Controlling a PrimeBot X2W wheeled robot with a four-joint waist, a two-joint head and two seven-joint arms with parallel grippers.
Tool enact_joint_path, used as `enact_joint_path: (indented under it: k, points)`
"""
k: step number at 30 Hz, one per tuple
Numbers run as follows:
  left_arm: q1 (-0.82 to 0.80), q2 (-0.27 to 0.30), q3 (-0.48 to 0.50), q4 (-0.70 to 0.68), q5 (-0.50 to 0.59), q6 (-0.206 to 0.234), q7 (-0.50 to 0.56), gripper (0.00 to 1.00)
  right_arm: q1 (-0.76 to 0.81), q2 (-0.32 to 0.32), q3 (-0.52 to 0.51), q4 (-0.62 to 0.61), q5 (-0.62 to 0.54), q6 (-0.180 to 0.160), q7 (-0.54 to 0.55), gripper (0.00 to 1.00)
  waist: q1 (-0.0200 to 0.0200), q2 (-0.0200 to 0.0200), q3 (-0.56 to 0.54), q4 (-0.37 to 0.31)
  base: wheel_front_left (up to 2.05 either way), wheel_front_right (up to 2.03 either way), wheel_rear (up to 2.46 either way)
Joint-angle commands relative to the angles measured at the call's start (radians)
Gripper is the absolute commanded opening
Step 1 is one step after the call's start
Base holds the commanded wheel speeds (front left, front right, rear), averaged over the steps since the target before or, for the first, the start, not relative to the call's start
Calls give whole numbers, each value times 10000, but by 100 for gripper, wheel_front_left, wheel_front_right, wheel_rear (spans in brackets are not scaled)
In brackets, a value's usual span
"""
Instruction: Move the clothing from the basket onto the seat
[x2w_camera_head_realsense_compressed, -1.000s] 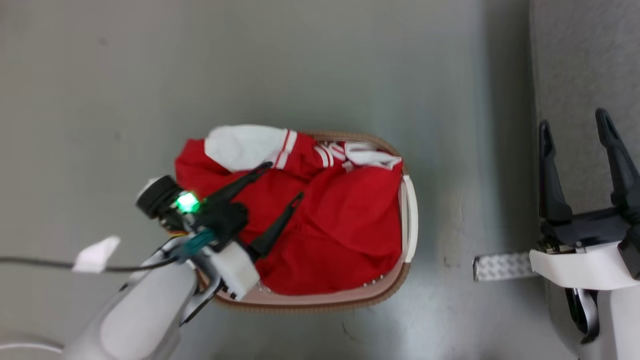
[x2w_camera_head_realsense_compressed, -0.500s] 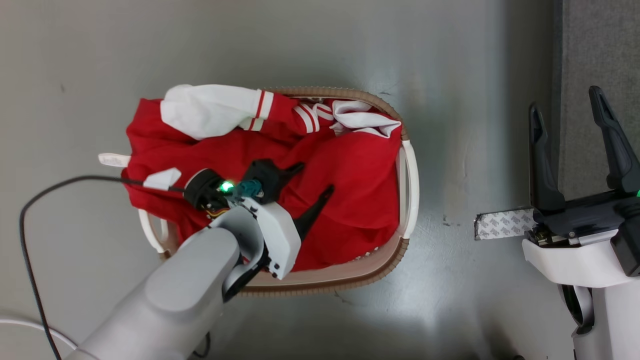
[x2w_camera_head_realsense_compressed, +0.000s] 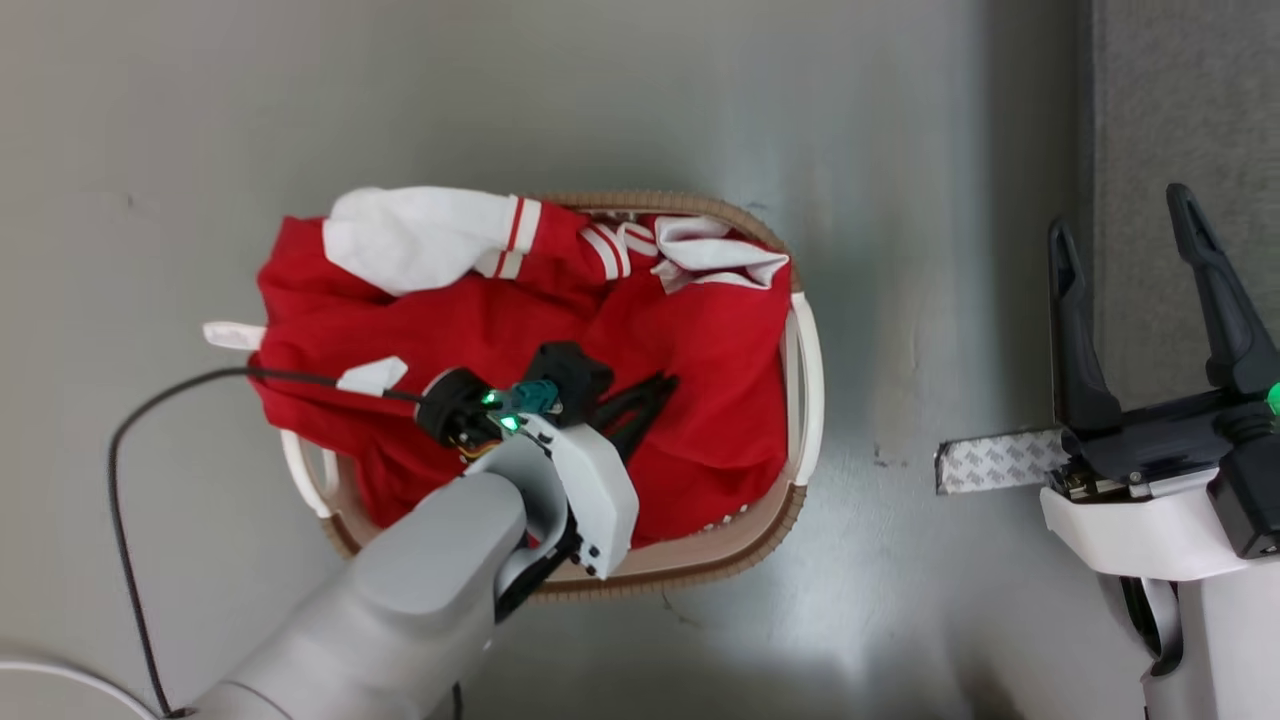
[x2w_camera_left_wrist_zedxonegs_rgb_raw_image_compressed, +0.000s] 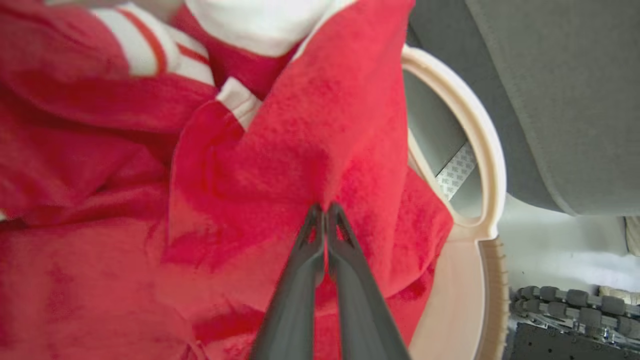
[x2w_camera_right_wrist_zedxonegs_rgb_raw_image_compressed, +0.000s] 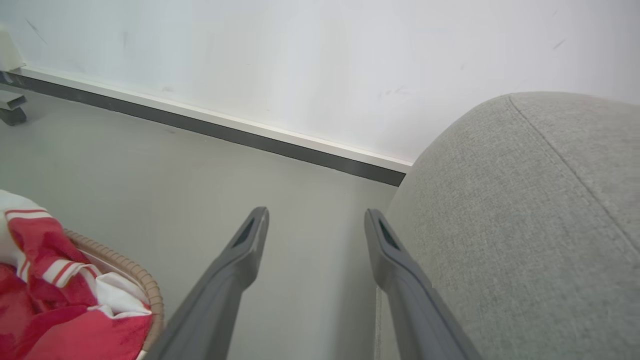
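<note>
Though it lies crumpled, the clothing (x2w_camera_head_realsense_compressed: 700, 380) stretches left to right across the head view, along the long axis of the basket (x2w_camera_head_realsense_compressed: 770, 520) that holds it. One white sleeve (x2w_camera_head_realsense_compressed: 420, 235) at the upper left laps over the brown rim, and the left end of the red cloth spills out above a white handle.

A grey forearm (x2w_camera_head_realsense_compressed: 420, 590) rises from the lower left and reaches over the basket's near rim. The left claw (x2w_camera_head_realsense_compressed: 655, 385) points right and down into the red cloth, its fingers pressed together and pinching a raised fold. A black cable (x2w_camera_head_realsense_compressed: 120, 480) trails from that wrist across the floor (x2w_camera_head_realsense_compressed: 600, 90).

The right claw (x2w_camera_head_realsense_compressed: 1120, 212) hangs well apart at the lower right, fingers spread and holding nothing, just beside the grey seat (x2w_camera_head_realsense_compressed: 1180, 100). A strip of tape (x2w_camera_head_realsense_compressed: 990, 462) lies on the floor between the basket and this claw.
</note>
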Motion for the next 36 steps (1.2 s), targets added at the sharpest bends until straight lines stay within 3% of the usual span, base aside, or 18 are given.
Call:
enact_joint_path:
  k: [1, 11, 18, 28, 29, 30, 32, 36]
  points:
    - [75, 19, -120, 32, -388, 13, -216, 0, 164, -5, -3, 95, -59, -21, 4, 100, -1, 0, -443, 95, 0, 0, 0]
    - [1241, 1104, 385, -1275, -2302, 13, -837, 0, 851, -9, -325, 979, 289, -21, 4, 100, -1, 0, -3312, 801, 0, 0, 0]
    - [2858, 1879, 1734, -2972, -2437, 103, -839, 0, 1961, -9, -547, 1594, 408, -21, 6, 100, -1, 0, -5624, 1344, 0, 0, 0]
    - [4570, 2649, 2897, -5651, -2372, 1435, -842, 0, 3489, -8, -534, 2170, 770, -21, 6, 100, -1, 0, -8156, 1784, 0, 0, 0]
    - [4570, 2649, 2897, -5651, -2372, 1435, -842, 0, 3489, -8, -534, 2170, 770, -21, 6, 100, -1, 0, -8156, 1784, 0, 0, 0]
    - [4673, 2834, 3122, -6181, -2444, 1758, -838, 0, 3686, -8, -492, 2187, 867, -21, 4, 100, -1, 0, -8469, 1802, 0, 0, 0]
    - [4693, 2902, 3242, -6431, -2499, 1911, -836, 0, 3767, -9, -488, 2211, 914, -21, 4, 100, -1, 0, -8609, 1814, 0, 0, 0]
    - [4450, 3233, 3818, -7376, -2494, 2659, -793, 0, 4090, -11, -367, 2287, 1074, -21, 4, 100, -1, 0, -9106, 1761, 0, 0, 0]
